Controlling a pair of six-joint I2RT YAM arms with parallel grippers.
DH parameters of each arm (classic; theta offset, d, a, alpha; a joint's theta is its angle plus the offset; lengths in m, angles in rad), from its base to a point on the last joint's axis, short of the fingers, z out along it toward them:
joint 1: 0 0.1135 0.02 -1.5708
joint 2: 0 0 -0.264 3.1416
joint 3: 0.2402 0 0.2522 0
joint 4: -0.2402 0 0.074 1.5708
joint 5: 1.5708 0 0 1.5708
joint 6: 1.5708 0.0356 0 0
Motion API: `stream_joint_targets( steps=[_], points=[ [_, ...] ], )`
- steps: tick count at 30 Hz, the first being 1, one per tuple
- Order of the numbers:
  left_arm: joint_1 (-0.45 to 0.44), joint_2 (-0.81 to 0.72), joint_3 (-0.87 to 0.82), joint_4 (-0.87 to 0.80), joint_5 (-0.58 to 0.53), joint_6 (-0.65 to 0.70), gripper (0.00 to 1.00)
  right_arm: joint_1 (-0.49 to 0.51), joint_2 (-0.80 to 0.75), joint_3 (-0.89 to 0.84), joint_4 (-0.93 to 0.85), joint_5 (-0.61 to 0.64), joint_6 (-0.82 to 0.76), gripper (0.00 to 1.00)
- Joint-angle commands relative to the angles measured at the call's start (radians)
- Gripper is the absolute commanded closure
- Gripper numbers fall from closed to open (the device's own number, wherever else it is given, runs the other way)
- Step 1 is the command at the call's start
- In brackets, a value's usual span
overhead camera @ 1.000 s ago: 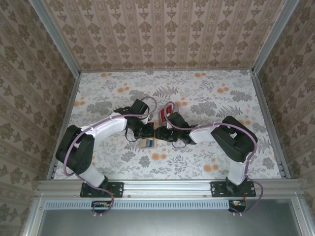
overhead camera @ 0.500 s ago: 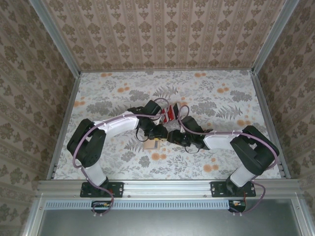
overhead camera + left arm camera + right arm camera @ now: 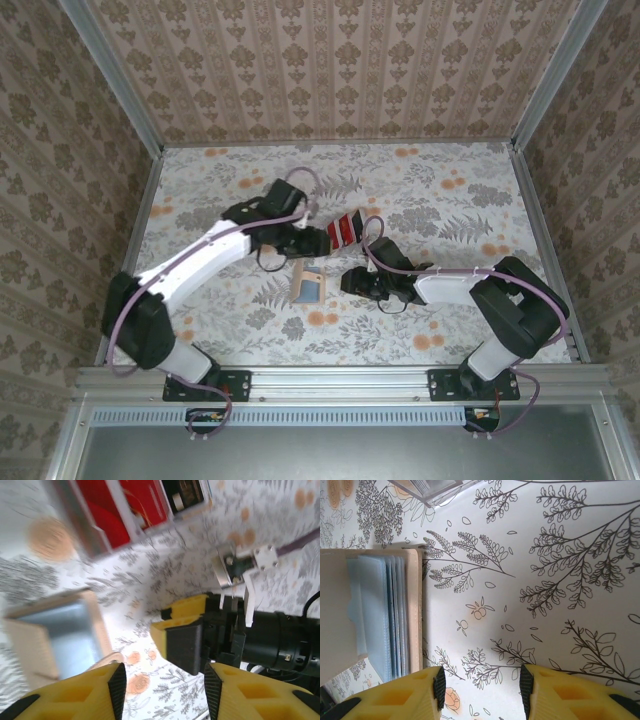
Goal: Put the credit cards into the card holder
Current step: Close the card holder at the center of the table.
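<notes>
White shells and black joints make up the left arm (image 3: 205, 255) and right arm (image 3: 440, 287), each trailed by a mauve cable (image 3: 302, 537). The left end effector (image 3: 162, 695) and right end effector (image 3: 480, 690) have blocky yellow fingers (image 3: 250, 695) edged in black. A white bracket (image 3: 260, 557) carries small screws.

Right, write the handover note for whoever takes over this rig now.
Both open and empty: left pincer near the credit cards, right pincer beside the card holder.
The cards stand in a clear divided box on the table just beyond the holder, which lies open.
Done: no card visible in a pocket.
Left: pick up each card, slot it in.
</notes>
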Motion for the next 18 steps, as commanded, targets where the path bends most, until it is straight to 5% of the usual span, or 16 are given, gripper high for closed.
stream_joint_targets(
  steps=[1, 4, 7, 18],
  points=[
    [0.12, -0.108, -0.142, -0.061, -0.052, 0.018, 0.55, 0.015, 0.026, 0.018, -0.047, 0.012, 0.001, 0.52],
    [0.24, -0.188, -0.283, -0.013, -0.028, 0.007, 0.66, 0.025, 0.058, 0.034, -0.043, 0.009, 0.004, 0.52],
    [0.256, -0.178, -0.362, 0.053, 0.036, -0.011, 0.83, 0.034, 0.092, 0.054, -0.037, 0.001, 0.007, 0.52],
    [0.157, 0.062, -0.349, 0.237, 0.082, -0.033, 0.87, 0.059, 0.181, 0.111, 0.014, -0.018, 0.055, 0.51]
  ],
)
